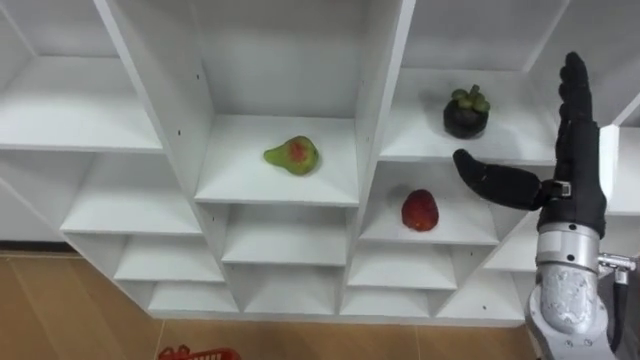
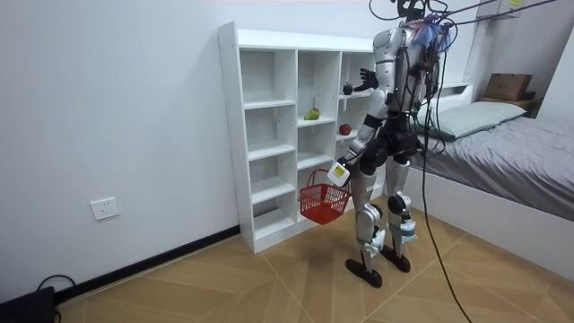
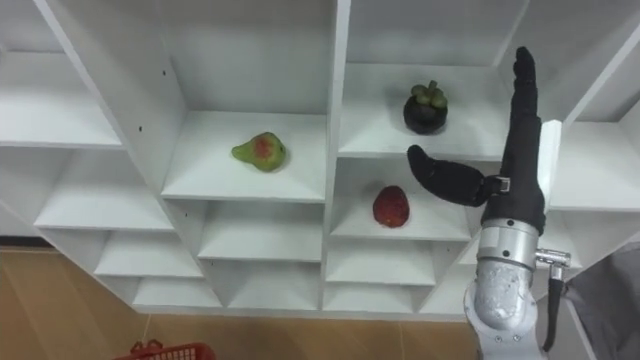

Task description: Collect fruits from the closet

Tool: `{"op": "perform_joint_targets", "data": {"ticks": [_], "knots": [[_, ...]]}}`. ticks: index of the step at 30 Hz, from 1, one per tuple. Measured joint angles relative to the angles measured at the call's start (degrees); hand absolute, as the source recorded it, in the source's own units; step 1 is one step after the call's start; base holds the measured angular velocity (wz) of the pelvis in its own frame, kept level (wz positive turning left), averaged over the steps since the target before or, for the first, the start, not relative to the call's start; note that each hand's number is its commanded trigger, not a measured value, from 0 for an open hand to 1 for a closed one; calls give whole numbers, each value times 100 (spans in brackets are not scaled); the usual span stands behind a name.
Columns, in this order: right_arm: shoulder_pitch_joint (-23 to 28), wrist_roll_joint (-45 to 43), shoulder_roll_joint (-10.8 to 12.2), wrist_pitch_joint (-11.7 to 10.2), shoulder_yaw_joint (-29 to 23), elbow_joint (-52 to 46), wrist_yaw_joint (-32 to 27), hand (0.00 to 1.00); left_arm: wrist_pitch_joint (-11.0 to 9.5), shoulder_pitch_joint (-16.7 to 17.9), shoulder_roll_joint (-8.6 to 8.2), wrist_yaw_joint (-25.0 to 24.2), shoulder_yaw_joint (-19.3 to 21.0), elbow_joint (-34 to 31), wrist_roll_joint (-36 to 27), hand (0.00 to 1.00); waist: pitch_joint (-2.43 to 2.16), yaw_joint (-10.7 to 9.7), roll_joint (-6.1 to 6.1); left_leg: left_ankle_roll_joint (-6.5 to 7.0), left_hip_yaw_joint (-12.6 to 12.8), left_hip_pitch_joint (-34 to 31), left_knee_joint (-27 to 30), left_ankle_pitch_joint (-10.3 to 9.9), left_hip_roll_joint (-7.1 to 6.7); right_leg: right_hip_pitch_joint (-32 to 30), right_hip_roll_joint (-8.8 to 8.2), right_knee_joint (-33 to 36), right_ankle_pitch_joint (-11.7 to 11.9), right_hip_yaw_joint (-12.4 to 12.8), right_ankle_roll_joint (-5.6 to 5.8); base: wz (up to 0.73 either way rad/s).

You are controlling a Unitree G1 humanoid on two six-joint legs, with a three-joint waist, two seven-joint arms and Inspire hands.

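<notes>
- The red basket (image 2: 323,201) is hanging low, right at the robot's left hand (image 2: 346,164) in the room view. That hand is showing too small there to tell how its fingers are lying on the handle.
- In the eye views the bottom edge is cutting the basket off, leaving a sliver of red rim at the lower left, over the wooden floor (image 1: 60,310).
- The right hand (image 1: 575,190) and its wrist are covering the divider to the right of the mangosteen's column and hiding part of the shelves behind them.
- The right hand is standing raised before the right side of the mangosteen's column. Its fingers are pointing straight up, close together, and its thumb is spreading wide toward the left. It is holding nothing and touching no fruit.
- The thumb is crossing the front edge of the shelf that is carrying the mangosteen (image 1: 466,113). Its tip is lying above and to the right of the red fruit (image 1: 420,210), apart from it.
- The mangosteen is sitting near the middle of its shelf, looking round and dark with a green leafy cap on top.
- The red fruit is resting on the shelf directly below, near that shelf's middle. It is oval and deep red, and its kind is hard to make out.
- The pear (image 1: 291,155) is lying on its side in the centre column, about the middle of its shelf. It is green with a red blush, and its narrow end is pointing left.
- The robot is standing upright facing the closet, with a bed (image 2: 502,135) lying behind it at the room view's right.
</notes>
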Motion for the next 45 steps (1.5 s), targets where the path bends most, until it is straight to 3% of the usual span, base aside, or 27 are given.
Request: {"op": "perform_joint_targets", "data": {"ticks": [8, 21, 29, 40, 45], "knots": [[-186, 640, -47, 23, -45, 626, 13, 0, 49, -44, 37, -12, 3, -11, 34, 100, 9, 5, -24, 10, -71, -31, 18, 7, -18, 9, -12, -4, 0, -72, 0, 4], [-506, 665, -279, 104, -40, 751, 530, 0, 152, -56, 74, -115, -28, -51, 31, 100, 26, 118, -51, 7, -160, 12, 32, 9, -19, 88, -8, -5, -1, -140, -1, 2], [-1004, 660, -320, 129, -45, 845, 639, 0, 218, -91, 143, -172, -100, -112, 32, 100, 36, 155, -79, 16, -183, 5, 39, 14, -40, 123, -19, -9, -6, -144, 5, 1], [-1160, 917, -465, 139, -111, 845, 642, 0, 279, -166, 147, -234, -81, -91, 37, 100, 34, 189, -75, 16, -180, -12, 39, 14, -40, 110, -21, -3, -6, -159, 5, 0], [-1280, 1113, -472, 271, -173, 1143, 637, 0, 403, -165, 145, -233, -80, -100, 44, 100, 18, 192, -36, 16, -185, -10, 40, 14, -40, 127, -20, -1, -6, -162, 5, 0]]}}
